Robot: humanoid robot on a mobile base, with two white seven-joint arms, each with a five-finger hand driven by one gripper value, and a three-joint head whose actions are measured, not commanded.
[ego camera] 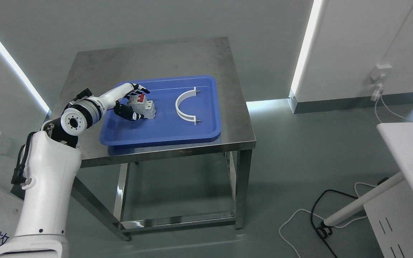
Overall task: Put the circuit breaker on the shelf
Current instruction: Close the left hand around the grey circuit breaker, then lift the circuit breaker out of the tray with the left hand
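Note:
A grey circuit breaker (144, 106) with red switches stands in the left part of a blue tray (163, 134) on a steel table. My left hand (133, 104) reaches in from the lower left and wraps it: the upper fingers (139, 88) curl over its top and the lower fingers (127, 113) press its near side. The breaker still looks to be resting on the tray floor. My right arm does not show.
A white half-ring part (185, 106) lies in the tray's right half. The steel table (156, 57) has bare surface behind the tray. A white bench corner (411, 143) with a slanted leg stands at the right, and cables (317, 218) lie on the floor.

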